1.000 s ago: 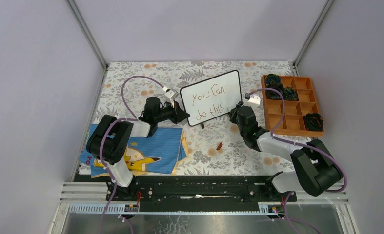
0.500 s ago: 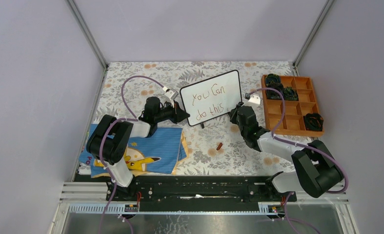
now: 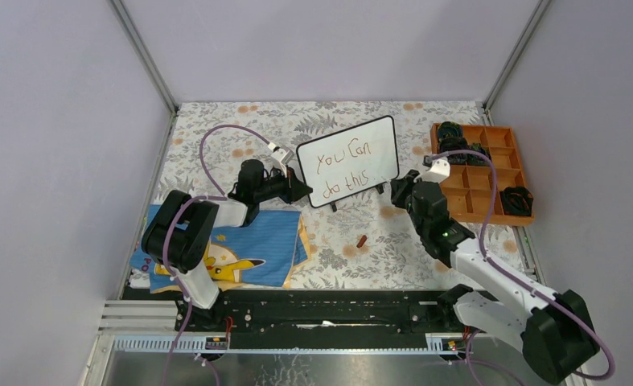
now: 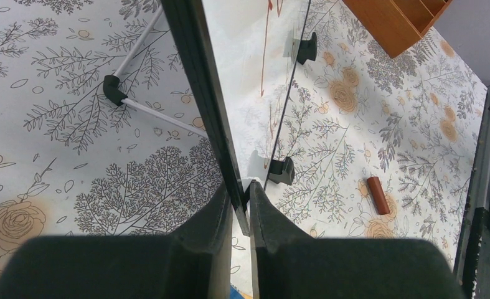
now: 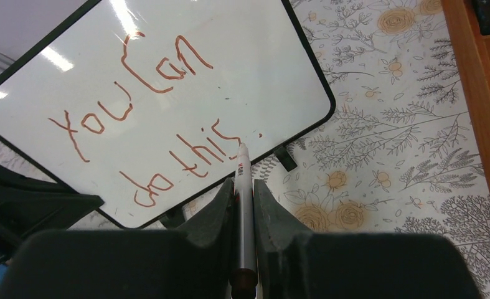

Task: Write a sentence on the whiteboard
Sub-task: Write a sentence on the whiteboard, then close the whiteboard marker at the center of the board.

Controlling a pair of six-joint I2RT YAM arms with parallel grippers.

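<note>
The light, stiff whiteboard (image 3: 381, 138) looks tippy, so the left pincer (image 4: 245, 190) pinches its frame edge while the right pincer (image 5: 243, 184) grips the marker (image 5: 243, 163).

You've got the floral table (image 3: 216, 129) carrying: whiteboard (image 3: 349, 161) on its feet at centre, orange tray (image 3: 502, 158) at 2 o'clock (dark bits inside), blue cloth (image 3: 256, 241) at 8, small brown cap (image 3: 362, 240) at 6.

The black-and-white left arm (image 3: 186, 233) folds low with its forearm aimed at 3 o'clock, its black left hand (image 4: 245, 194) pinched on the thin-framed small white whiteboard (image 3: 349, 161), while the right arm (image 3: 490, 273) stretches toward 11 o'clock, its right hand (image 5: 243, 187) clamping a slim white marker pen (image 5: 243, 165).
</note>
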